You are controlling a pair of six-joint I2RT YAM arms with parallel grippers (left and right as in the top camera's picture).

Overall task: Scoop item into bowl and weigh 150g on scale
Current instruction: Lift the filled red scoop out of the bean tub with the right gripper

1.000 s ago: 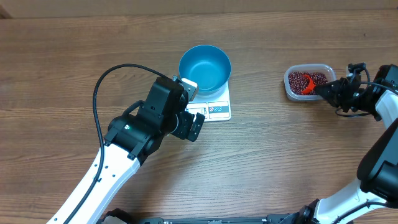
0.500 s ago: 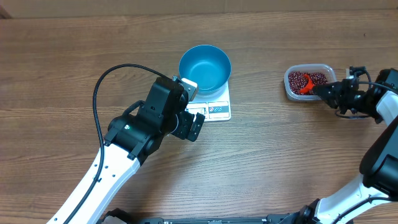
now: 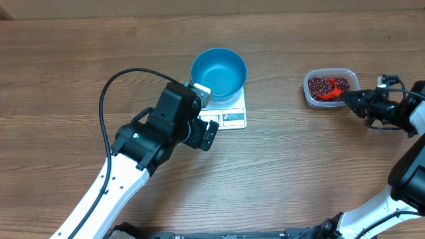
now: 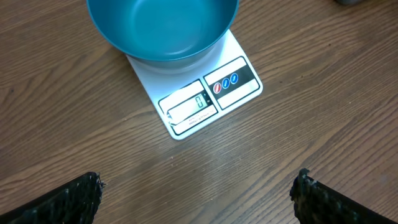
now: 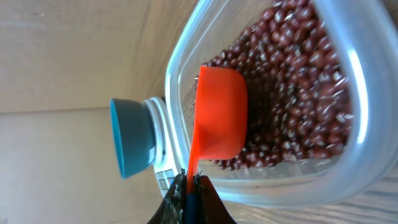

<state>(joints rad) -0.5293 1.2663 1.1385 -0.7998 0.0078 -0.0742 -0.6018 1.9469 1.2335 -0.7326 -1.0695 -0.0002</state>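
The blue bowl (image 3: 219, 72) sits on the white scale (image 3: 232, 118) at mid-table, and nothing shows inside the bowl (image 4: 161, 28). The dark red beans (image 3: 322, 83) fill a clear tub (image 3: 307, 93) at the right. An orange scoop (image 3: 329, 95) lies with its cup among the beans (image 5: 298, 93). My right gripper (image 3: 346, 97) is shut on the scoop's (image 5: 217, 115) thin handle, over the tub's right rim. My left gripper (image 3: 206, 133) hangs open over bare wood in front of the scale's display (image 4: 194, 107), holding nothing.
My right gripper reaches over the clear tub's wall (image 5: 348, 186). The left arm with its black cable loop (image 3: 106, 89) covers the table's lower left. Bare wood separates the scale from the tub.
My right gripper has drawn a little to the right and the scoop has shifted with it inside the tub. The left arm, bowl and scale have not moved.
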